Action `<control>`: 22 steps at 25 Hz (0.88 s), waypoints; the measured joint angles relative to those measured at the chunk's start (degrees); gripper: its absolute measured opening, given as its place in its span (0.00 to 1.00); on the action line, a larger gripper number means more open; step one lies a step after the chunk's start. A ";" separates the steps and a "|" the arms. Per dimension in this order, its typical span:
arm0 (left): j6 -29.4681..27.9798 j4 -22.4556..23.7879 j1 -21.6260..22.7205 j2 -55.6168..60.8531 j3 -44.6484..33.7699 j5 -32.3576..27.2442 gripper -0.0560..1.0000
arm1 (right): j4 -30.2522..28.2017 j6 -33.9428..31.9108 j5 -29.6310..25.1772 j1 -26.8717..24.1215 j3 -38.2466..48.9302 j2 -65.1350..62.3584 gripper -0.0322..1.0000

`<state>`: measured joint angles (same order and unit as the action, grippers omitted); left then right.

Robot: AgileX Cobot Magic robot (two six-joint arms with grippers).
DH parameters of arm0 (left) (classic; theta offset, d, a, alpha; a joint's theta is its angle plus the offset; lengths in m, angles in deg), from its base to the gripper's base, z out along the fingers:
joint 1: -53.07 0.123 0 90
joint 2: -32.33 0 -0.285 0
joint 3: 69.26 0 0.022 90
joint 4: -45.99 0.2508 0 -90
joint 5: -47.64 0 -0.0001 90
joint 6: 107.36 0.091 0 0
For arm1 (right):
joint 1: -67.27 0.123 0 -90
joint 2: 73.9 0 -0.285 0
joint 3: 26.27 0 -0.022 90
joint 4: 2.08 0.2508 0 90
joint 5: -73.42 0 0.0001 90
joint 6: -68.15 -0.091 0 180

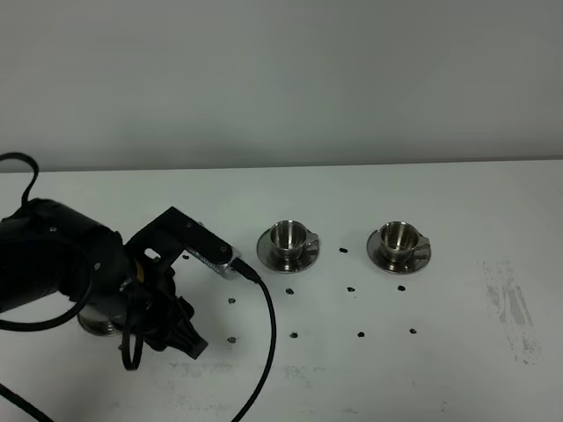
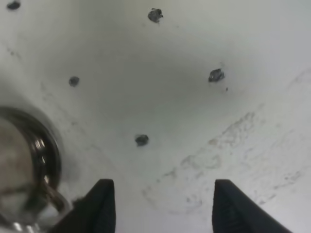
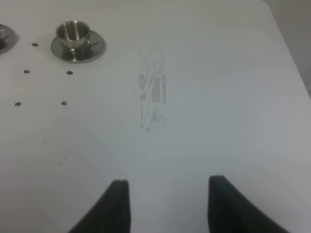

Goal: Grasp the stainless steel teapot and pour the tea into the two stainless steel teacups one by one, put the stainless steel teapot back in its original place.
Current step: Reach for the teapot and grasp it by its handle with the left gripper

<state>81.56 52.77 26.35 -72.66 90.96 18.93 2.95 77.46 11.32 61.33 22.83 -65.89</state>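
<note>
The stainless steel teapot (image 2: 22,170) shows in the left wrist view as a shiny round body with a loop handle (image 2: 52,194). In the exterior view my left arm hides it but for a steel sliver (image 1: 92,326). My left gripper (image 2: 165,208) is open and empty, one finger (image 2: 103,206) just beside the handle, low over the table (image 1: 188,343). Two steel teacups on saucers stand in a row, the left one (image 1: 288,239) and the right one (image 1: 400,239). My right gripper (image 3: 167,206) is open and empty over bare table, far from the right cup (image 3: 73,33). No tea shows. The teapot's saucer is hidden.
Small dark marks (image 1: 351,288) dot the white table (image 1: 457,352) around the cups. A grey scuffed patch (image 1: 510,308) lies at the right. A black cable (image 1: 268,334) hangs from my left arm toward the front edge. A pale wall stands behind the table.
</note>
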 joint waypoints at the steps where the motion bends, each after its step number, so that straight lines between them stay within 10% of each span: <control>1: -2.64 0.96 0.19 0.15 -1.01 0.56 0.54 | 0.00 0.00 0.00 0.00 0.00 0.00 0.41; 11: -30.15 13.75 3.71 0.17 -5.54 9.04 0.54 | 0.00 0.05 0.00 0.00 0.00 0.00 0.41; 22: -36.78 16.46 4.14 -4.64 -5.70 15.57 0.54 | 0.00 -0.01 0.00 0.00 0.00 0.00 0.41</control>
<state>44.78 69.23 30.50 -77.29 85.26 34.50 2.95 77.45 11.32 61.33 22.83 -65.89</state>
